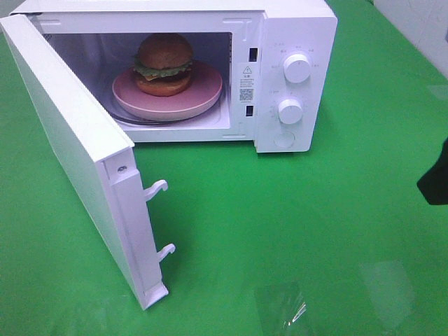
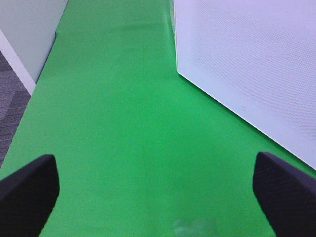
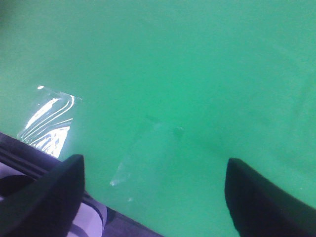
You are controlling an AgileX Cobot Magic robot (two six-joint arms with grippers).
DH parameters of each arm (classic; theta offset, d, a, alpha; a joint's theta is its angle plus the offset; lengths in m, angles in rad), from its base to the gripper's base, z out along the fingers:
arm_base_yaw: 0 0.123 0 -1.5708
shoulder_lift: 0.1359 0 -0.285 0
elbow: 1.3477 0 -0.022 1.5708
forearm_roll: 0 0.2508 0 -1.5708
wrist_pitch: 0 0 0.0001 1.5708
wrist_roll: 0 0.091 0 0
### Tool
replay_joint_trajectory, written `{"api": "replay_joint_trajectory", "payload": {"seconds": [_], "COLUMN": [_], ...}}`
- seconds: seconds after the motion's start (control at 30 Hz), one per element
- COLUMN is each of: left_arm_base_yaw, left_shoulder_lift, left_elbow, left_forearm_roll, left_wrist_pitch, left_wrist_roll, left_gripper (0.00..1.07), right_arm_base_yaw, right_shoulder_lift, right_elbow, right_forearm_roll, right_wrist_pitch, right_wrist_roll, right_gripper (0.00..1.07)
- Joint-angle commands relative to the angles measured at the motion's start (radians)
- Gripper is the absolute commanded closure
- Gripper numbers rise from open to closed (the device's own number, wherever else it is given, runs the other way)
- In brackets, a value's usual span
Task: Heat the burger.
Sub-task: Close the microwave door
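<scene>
The burger (image 1: 164,64), with a brown domed bun and green lettuce, sits on a pink plate (image 1: 203,94) inside the white microwave (image 1: 294,35). The microwave door (image 1: 66,147) hangs wide open toward the front left. My left gripper (image 2: 155,190) is open over bare green cloth, with the door's white dotted outer face (image 2: 252,64) just beside it. My right gripper (image 3: 155,190) is also open, above the green cloth with nothing between its fingers. In the exterior high view only a dark bit of the right arm (image 1: 435,183) shows at the right edge.
Two white knobs (image 1: 297,68) and a round button sit on the microwave's right panel. Two latch hooks (image 1: 158,189) stick out from the door's edge. Strips of clear tape (image 1: 283,308) lie on the green cloth near the front. A grey floor (image 2: 12,94) lies beyond the table's left edge.
</scene>
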Motion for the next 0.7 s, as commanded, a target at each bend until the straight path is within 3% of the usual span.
{"api": "replay_joint_trajectory", "payload": {"seconds": [0.03,0.13,0.33,0.37,0.7], "left_arm_base_yaw": [0.001,0.001,0.001,0.001,0.001], "left_shoulder_lift": [-0.024,-0.024,-0.024,-0.024,-0.024], "left_elbow": [0.003,0.003,0.003,0.003,0.003], "left_forearm_roll": [0.002,0.002,0.002,0.002,0.002], "left_wrist_pitch": [-0.012,-0.012,-0.012,-0.012,-0.012], "left_wrist_roll": [-0.002,-0.002,-0.002,-0.002,-0.002], "left_gripper": [0.07,0.07,0.07,0.07,0.07], "right_arm_base_yaw": [-0.001,-0.012,-0.147,-0.192,-0.325], "right_shoulder_lift": [-0.079,-0.115,-0.240,-0.299,-0.616], "right_elbow": [0.049,0.070,0.131,0.150,0.251], "right_forearm_roll": [-0.001,0.004,0.025,0.030,0.057], "right_wrist_pitch": [-0.036,-0.042,-0.061,-0.069,-0.066], "right_wrist_roll": [0.011,0.011,0.008,0.016,0.019], "right_gripper": [0.31,0.31,0.31,0.31,0.31]}}
